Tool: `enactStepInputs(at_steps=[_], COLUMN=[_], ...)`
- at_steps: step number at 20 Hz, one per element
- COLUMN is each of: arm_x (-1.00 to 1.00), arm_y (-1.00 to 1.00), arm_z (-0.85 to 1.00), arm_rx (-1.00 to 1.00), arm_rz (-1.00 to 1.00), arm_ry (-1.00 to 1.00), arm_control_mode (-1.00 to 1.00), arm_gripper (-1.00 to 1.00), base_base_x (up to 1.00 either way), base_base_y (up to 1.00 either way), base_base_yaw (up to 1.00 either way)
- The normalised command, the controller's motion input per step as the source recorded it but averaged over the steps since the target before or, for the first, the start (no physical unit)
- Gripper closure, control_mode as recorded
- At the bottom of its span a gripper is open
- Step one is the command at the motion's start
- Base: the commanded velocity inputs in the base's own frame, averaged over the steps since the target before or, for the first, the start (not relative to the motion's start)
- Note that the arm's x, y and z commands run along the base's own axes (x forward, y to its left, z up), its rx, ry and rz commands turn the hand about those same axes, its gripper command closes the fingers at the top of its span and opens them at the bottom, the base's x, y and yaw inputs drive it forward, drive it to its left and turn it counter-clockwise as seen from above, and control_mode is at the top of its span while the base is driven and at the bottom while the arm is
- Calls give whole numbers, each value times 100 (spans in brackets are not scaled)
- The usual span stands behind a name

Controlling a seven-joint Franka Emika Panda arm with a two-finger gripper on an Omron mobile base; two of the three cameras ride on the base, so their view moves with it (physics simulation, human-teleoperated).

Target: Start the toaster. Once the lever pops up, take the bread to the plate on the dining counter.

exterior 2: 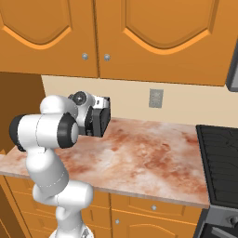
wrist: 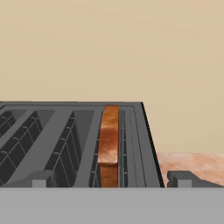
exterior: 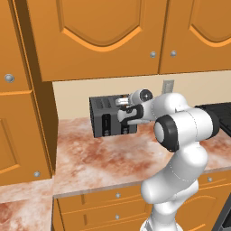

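Toaster point(exterior: 106, 118) — dark grey, four slots, two black front panels; stands on the marbled counter point(exterior: 99, 158) against the beige wall, below orange cabinets point(exterior: 99, 36).

Bread point(wrist: 109, 146) — brown slice, upright in the toaster's rightmost slot in the hand view; the other slots show bare wire racks.

End effector point(wrist: 111, 178) — jaws spread wide, holding nothing, just at the toaster's near top edge, one fingertip point(wrist: 39, 178) over the slots, the other beyond the toaster's side.

Stovetop point(exterior 2: 221, 153) — dark, at the counter's right end.
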Motion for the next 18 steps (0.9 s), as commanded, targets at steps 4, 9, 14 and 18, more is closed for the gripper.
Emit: enactStepInputs(at_steps=[4,9,14,18], arm_x=[0,0,0,0], arm_y=[0,0,0,0], arm_z=[0,0,0,0], arm_rx=[0,0,0,0], arm_rz=[0,0,0,0], arm_ry=[0,0,0,0], arm_control_mode=[-100,-100,-100,-100], arm_gripper=[-100,-100,-100,-100], base_base_x=[0,0,0,0], base_base_y=[0,0,0,0], base_base_yaw=[0,0,0,0])
